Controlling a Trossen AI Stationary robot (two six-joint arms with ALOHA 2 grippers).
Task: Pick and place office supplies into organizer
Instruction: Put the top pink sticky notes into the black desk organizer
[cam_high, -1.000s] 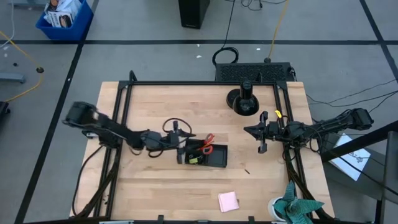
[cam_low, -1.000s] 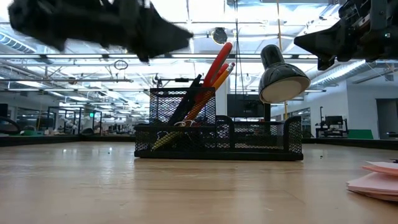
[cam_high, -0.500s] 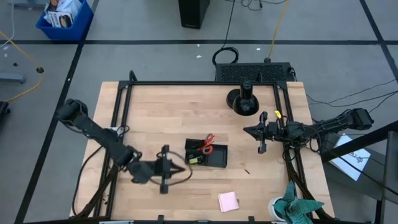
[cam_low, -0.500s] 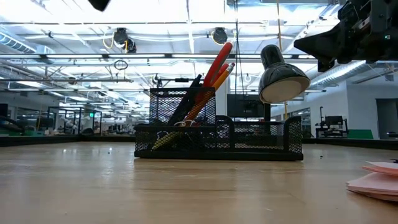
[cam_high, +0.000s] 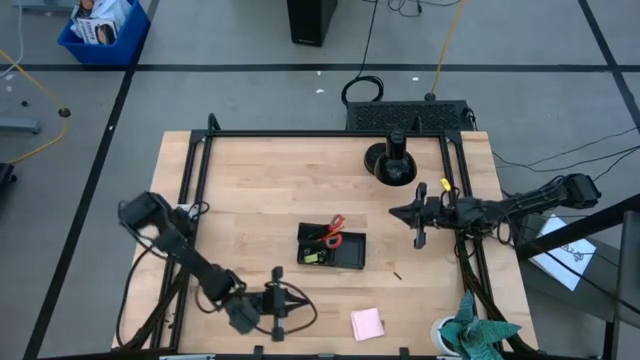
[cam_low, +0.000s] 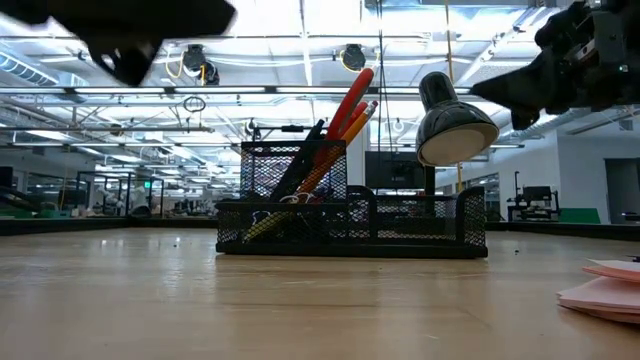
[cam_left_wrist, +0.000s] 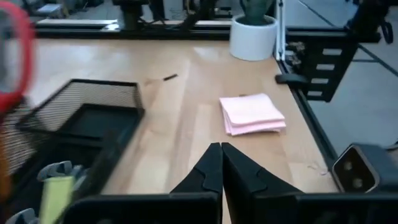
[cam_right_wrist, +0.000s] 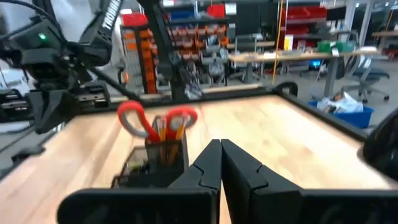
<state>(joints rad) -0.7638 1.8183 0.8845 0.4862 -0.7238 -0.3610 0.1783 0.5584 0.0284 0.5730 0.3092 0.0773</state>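
Organizer (cam_high: 331, 246) mid-frame in high view: red scissors (cam_high: 333, 225), pencils, pens already in. I judge mostly done. Pink pad (cam_high: 367, 324) left on counter (cam_high: 260, 180), lower centre. Left gripper (cam_high: 277, 304) lower left near pad, jaws closed, empty. Right gripper (cam_high: 419, 218) parked right, jaws closed, empty.

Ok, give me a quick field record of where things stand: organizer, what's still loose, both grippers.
organizer: mid-table, holding scissors, pencils and pens
sticky-note pad: loose on the table, near front edge, outside the organizer
left gripper: near front edge, left of the pad, jaws shut, empty
right gripper: at the right side, above the table, jaws shut, empty
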